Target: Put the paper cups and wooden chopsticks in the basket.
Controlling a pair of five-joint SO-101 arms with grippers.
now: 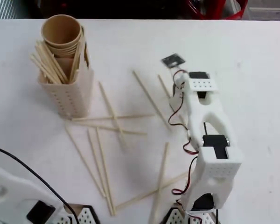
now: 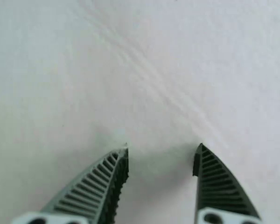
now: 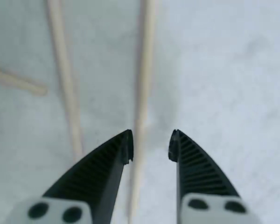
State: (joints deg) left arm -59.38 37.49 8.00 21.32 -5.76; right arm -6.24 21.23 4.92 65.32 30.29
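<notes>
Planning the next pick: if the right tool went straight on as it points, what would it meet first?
Probably the wooden chopstick on the table, running under the gap of the open right tool; depth unclear.

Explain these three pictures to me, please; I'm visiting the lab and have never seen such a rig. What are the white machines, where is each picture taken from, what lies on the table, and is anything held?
These are two small robot arms at a white table. The high view looks down from a fixed camera; the white jointed shape beside the scattered sticks is one arm. The other two pictures come from cameras on the wrists, each looking past its own two-fingered gripper. On the table stands a tall white basket holding stacked paper cups and some chopsticks; loose chopsticks lie around it. The left gripper is open over bare table. The right gripper is open, with one chopstick lying between its fingers. Nothing is held.
</notes>
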